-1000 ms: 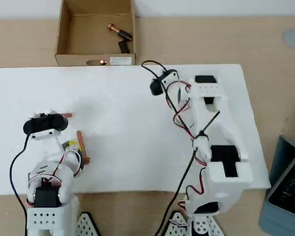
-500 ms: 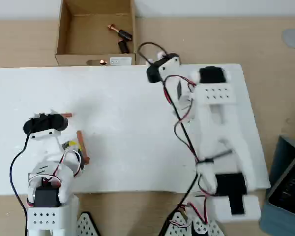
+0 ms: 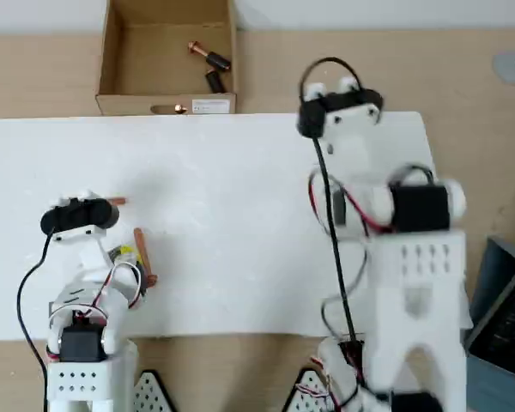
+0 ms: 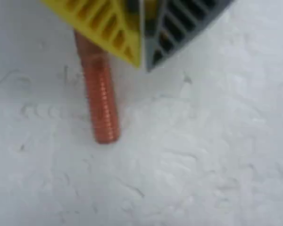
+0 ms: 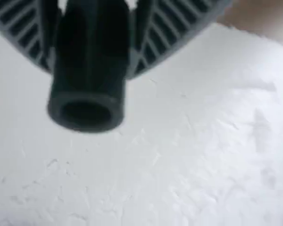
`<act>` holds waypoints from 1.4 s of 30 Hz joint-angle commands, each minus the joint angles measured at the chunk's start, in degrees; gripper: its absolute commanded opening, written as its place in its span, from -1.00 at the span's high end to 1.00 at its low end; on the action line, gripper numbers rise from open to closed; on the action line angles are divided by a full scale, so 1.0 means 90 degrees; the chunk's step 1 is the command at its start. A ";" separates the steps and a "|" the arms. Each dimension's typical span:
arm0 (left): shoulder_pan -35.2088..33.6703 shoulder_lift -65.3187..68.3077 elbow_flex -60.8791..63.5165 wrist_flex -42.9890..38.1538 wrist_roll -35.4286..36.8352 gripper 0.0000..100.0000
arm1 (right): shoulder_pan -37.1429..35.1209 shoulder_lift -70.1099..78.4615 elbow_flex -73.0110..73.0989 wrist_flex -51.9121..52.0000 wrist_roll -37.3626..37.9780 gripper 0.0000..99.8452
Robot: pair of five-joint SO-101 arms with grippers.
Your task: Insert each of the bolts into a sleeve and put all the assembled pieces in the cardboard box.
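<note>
Over the white mat [image 3: 223, 215], right arm [image 3: 416, 257] has risen rightward; pincer [image 5: 92, 28] grips sleeve [image 5: 87, 70].

the open cardboard box [image 3: 106, 60] holds one assembled piece [image 3: 209, 57], copper in black, with a loose sleeve [image 3: 215, 82] just beside it. a copper bolt's end shows through the handle hole in the box's front wall. well in front of the box, a threaded bolt [image 4: 99, 99] sits tilted. off the box's right, the right gripper [image 5: 92, 52] clamps a hollow sleeve [image 5: 87, 80].
</note>
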State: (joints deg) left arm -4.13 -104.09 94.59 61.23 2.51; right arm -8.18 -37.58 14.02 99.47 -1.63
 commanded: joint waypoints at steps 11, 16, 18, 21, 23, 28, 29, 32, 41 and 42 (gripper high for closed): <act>-0.0020 -0.0044 -0.0039 -0.0088 -0.0010 1.00 | -0.0024 -0.4195 0.3336 -0.1524 -0.0645 0.98; -0.0029 -0.0044 -0.0039 -0.0088 -0.0010 1.00 | -0.0073 -0.5875 0.4606 -0.1924 -0.0615 0.98; -0.0039 -0.0044 -0.0049 -0.0088 -0.0010 1.00 | -0.0073 -0.6432 0.4947 -0.1934 -0.0586 0.98; -0.0049 -0.0044 -0.0049 -0.0088 -0.0010 1.00 | -0.0073 -0.7106 0.5377 -0.1875 -0.0381 0.98; -0.0049 -0.0044 -0.0059 -0.0088 0.0000 1.00 | -0.0063 -0.7409 0.5553 -0.1875 -0.0303 0.98; 0.0010 -0.0034 -0.0821 0.0371 0.0567 1.00 | -0.0073 -0.7546 0.5641 -0.1875 -0.0254 0.98; 0.0029 -0.0015 -0.1045 0.0508 0.0615 1.00 | -0.0073 -0.7526 0.5641 -0.1875 -0.0254 0.98; 0.0000 0.0357 -0.1680 0.0781 0.0654 1.00 | -0.0073 -0.7497 0.5641 -0.1875 -0.0264 0.98; -0.0039 0.4274 -0.5050 0.1485 0.1885 1.00 | -0.0073 -0.7526 0.5641 -0.1875 -0.0293 0.98; -0.0039 0.4781 -0.5460 0.1661 0.2110 1.00 | -0.0073 -0.7546 0.5641 -0.1875 -0.0293 0.98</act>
State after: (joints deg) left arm -4.13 -74.37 58.90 73.10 16.84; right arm -8.35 -103.52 64.75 83.74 -4.44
